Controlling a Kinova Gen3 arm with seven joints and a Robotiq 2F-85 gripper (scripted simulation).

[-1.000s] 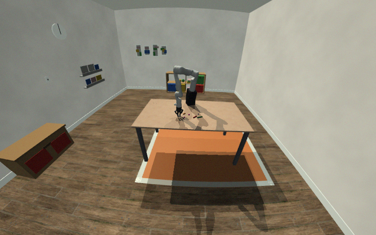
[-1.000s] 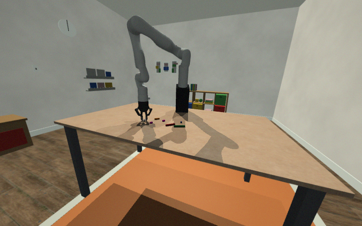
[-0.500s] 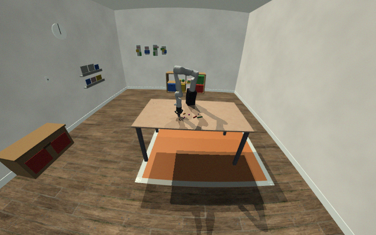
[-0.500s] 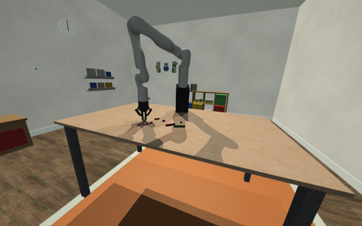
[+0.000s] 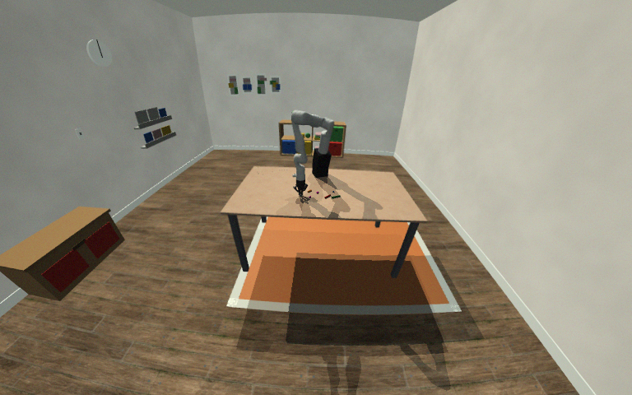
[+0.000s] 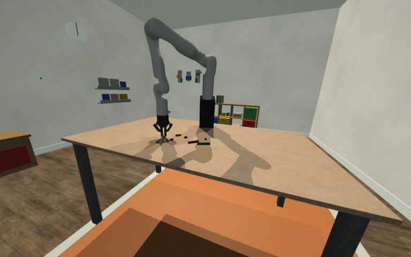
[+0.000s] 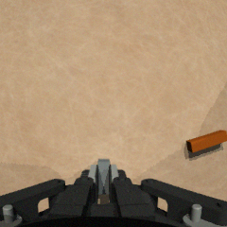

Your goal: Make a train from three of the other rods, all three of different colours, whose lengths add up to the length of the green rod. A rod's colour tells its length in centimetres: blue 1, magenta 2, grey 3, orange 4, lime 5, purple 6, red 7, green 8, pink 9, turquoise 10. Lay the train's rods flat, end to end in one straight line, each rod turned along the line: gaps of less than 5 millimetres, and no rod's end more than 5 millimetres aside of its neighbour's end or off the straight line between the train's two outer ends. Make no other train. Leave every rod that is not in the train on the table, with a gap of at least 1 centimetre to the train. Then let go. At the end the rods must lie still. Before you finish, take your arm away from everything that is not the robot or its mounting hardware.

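- The claw [image 7: 103,182] hangs low over the worktop [image 6: 272,169], pinching a grey rod [image 7: 103,171] between its fingers.
- The orange rod [image 7: 206,141] lies flat on the worktop, off to the claw's side and apart from it.
- A magenta rod, a red rod [image 6: 192,141] and the green rod [image 6: 203,143] lie farther along.

Plenty of bare table [image 6: 272,169] ahead and left of the gripper [image 6: 162,135]. The orange rod [image 7: 206,141] and a magenta rod sit nearby to its right, other rods [image 6: 192,141] clustered beyond
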